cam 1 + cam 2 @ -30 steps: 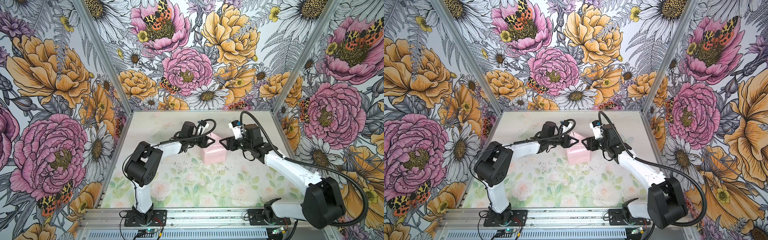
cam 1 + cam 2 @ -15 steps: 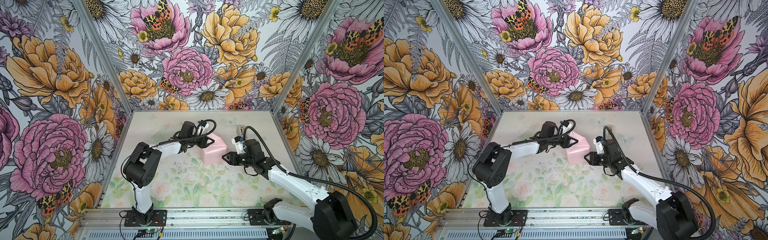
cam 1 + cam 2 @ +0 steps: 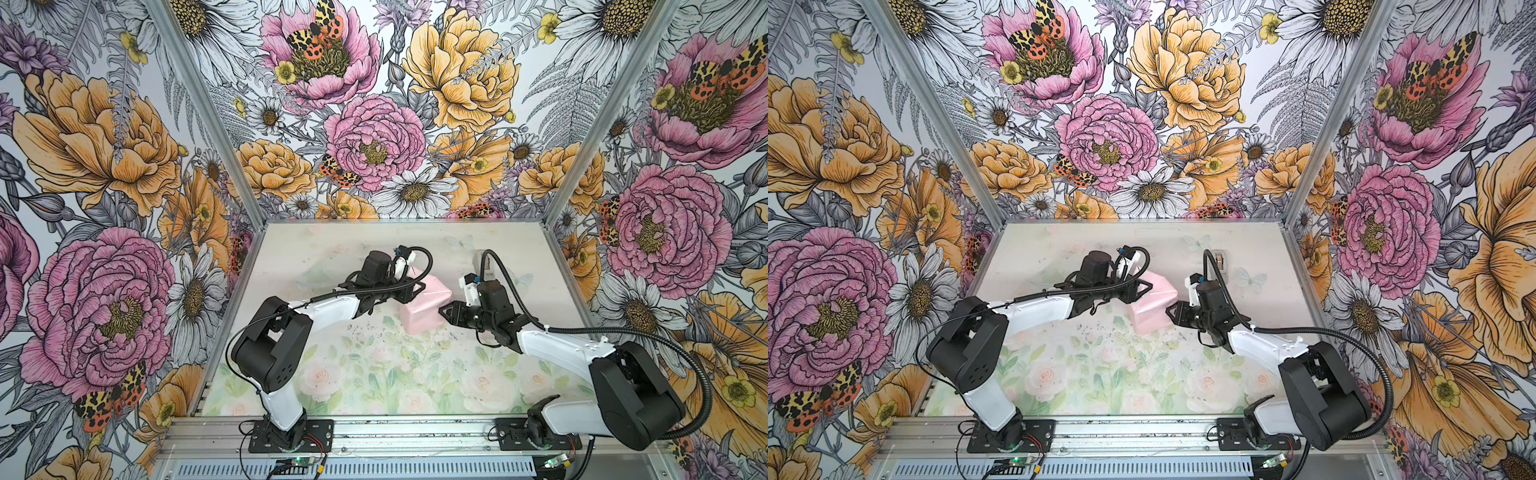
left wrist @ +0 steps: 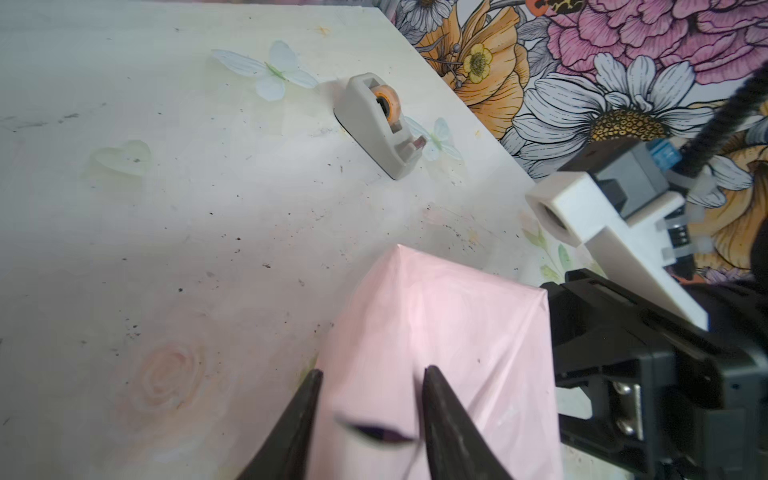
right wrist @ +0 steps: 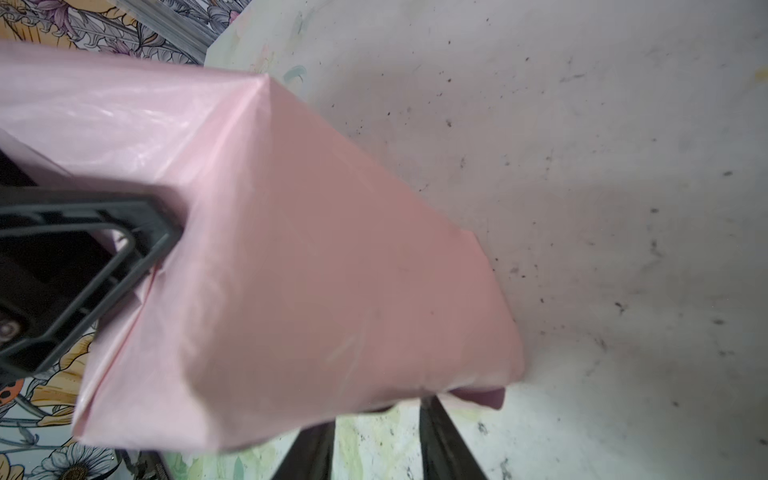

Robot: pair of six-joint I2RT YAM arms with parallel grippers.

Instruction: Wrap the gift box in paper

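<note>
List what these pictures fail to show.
- gift box: wrapped inside the paper, every view.
- right gripper fingertips: right wrist view, under the paper's edge.
- left gripper fingers: left wrist view, cut off by the picture's edge.
- tape dispenser: both top views, partly behind the right arm's cable.

1. I see a grey tape dispenser (image 4: 382, 124) with an orange-cored roll, upright on the worktop (image 4: 166, 216). In both top views it stands toward the far right (image 3: 1222, 261).
2. The worktop print has pale roses and leaves on the near half and is washed out further back. Dark specks (image 3: 365, 328) are scattered across the middle.
3. Printed white butterflies (image 4: 276, 70) sit near the dispenser, one right by its cutter end. There's a faint heart shape (image 4: 118, 158) well apart from it.
4. Floral walls (image 3: 374, 137) on three sides, with pink and orange blooms, daisies and moths.
5. A metal rail (image 3: 415, 432) runs along the near edge. Below it I see a small circuit board (image 3: 297, 460) with a green light.
</note>
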